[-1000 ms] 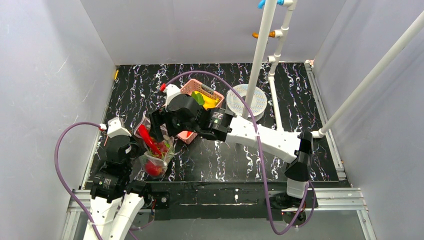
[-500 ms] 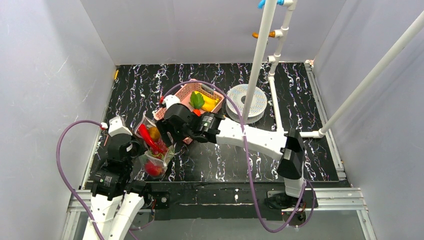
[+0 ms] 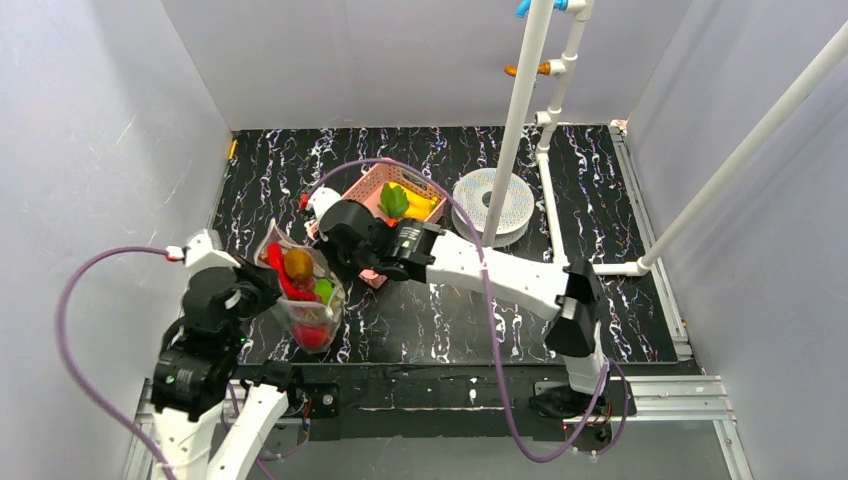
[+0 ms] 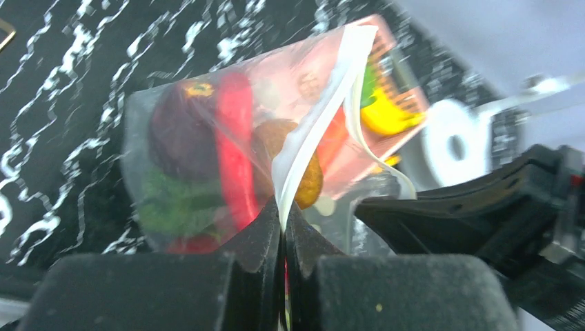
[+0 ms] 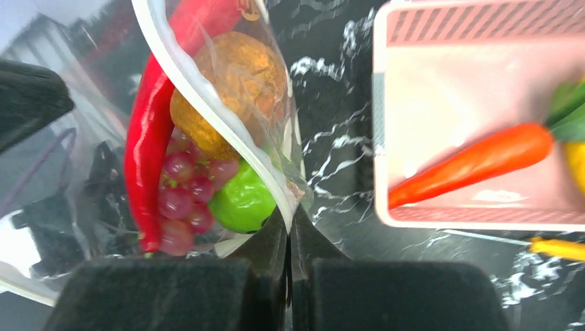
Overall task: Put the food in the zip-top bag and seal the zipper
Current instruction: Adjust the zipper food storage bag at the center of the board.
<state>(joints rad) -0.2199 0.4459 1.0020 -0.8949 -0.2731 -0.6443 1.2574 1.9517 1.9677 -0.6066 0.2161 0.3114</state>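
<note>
A black, white-veined bench (image 3: 520,300) sits boxed in by pale walls on three sides. The zip-top bag (image 3: 300,295) hangs near the bench's near-left corner, close to the left wall, strung between the two arms. Whether its bottom touches the bench cannot be told.

The left claw (image 4: 283,222) is pressed together on the bag's mouth edge, pinching the zipper (image 4: 324,114), a pale strip that runs up and away from the fingertips. The right claw (image 5: 290,222) is clamped on the opposite edge of the open mouth, where the strip comes down to a corner.

The clear plastic shows its load: a long red chili (image 5: 148,131), a rough brown-orange fruit (image 5: 234,76) high by the mouth, purple grapes (image 5: 181,200) and a glossy green piece (image 5: 241,201) lower down.

Just beyond the right claw stands the pink basket (image 5: 428,83), with a carrot (image 5: 476,162) lying in it and a yellow piece (image 4: 386,117) beside that. An orange-handled screwdriver (image 5: 559,248) lies on the bench just outside the basket's wall.

Farther right, a round white disc (image 3: 497,200) sits at the foot of upright white pipes (image 3: 525,90). The right half of the bench lies otherwise open, crossed by the right arm's long white link.
</note>
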